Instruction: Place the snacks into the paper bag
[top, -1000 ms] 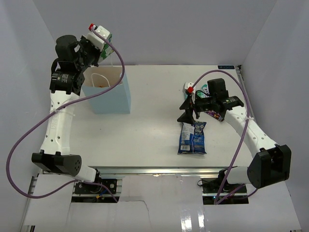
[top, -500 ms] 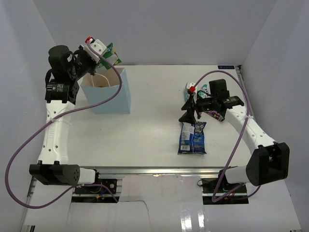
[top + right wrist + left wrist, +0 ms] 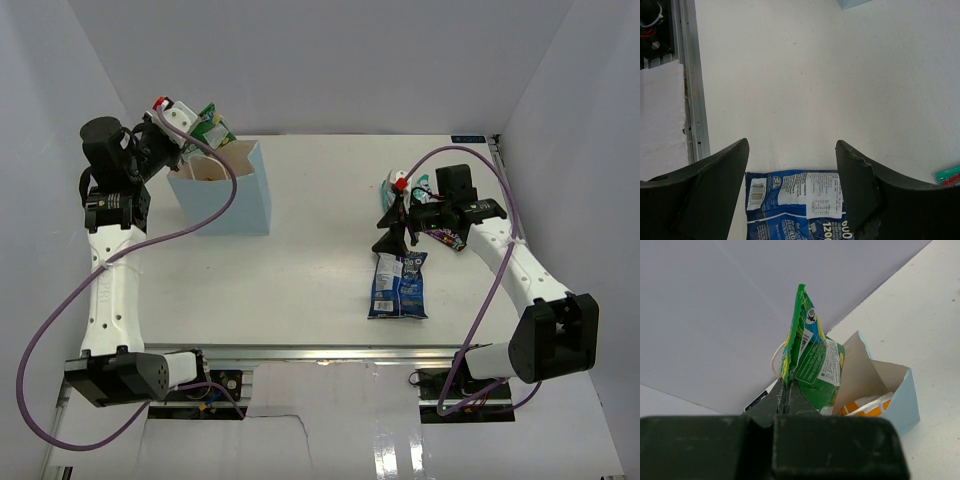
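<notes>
The left pincer (image 3: pixel 190 135) is clenched tight on the green bag (image 3: pixel 212 128), pinching it by one edge. The packet sticks straight out past the fingertips, so its long side runs the same way as the fingers. The paper bag (image 3: pixel 235 195) stands upright on the far left part of the table (image 3: pixel 320 200) with its mouth open, and the orange chip bag (image 3: pixel 867 407) can be seen lying down inside it. What matters most now is where the green packet hangs over that mouth. From above it sits up in the air by the far left rim, and I cannot tell if it is over the middle of the hole. In the left wrist view the open mouth lies just to one side of the packet and below it. I think the packet needs to come a little toward the middle of the mouth, and maybe tip down, before the pincer lets go. If not, it could catch on the rim or a handle and slide down outside. The left arm is right by the paper bag, and the right arm is well apart from it. The right pincer (image 3: pixel 392 235) is released and holds nothing. It hangs well above the far end of the blue-white bag (image 3: pixel 398 285), which lies flat on the table.
</notes>
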Robot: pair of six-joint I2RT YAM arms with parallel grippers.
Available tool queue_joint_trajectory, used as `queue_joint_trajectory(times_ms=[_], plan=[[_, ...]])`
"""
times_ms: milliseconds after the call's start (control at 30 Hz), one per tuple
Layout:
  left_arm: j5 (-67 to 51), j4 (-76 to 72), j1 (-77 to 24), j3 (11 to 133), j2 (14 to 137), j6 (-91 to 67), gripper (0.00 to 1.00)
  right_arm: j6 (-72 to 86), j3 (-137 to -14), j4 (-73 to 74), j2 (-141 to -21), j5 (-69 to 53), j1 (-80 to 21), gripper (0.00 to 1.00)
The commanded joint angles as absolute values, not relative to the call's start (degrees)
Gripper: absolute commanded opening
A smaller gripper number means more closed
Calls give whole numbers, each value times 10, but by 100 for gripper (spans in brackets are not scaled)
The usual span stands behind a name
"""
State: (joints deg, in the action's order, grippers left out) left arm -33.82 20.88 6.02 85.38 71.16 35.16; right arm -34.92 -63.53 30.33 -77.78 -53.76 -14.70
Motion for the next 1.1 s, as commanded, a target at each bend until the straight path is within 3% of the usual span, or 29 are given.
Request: queue_joint_trajectory(times_ms=[0,467,933,1033,1067], plan=[[-394,149,82,845,700,342,0,-356,-629,303,-779,-558,-142,76],[-455,134,113,881,786,335,0,-360,-622,303,-775,-564,-124,76],[-392,106,125,819,802,338,0,-364,-628,303,-787,-570,-118,76],[-388,93,125,816,803,321,20,-363,-624,304,-784,-570,-116,76],[-387,91,126,816,802,308,36,-363,-624,304,-783,-570,-116,76]])
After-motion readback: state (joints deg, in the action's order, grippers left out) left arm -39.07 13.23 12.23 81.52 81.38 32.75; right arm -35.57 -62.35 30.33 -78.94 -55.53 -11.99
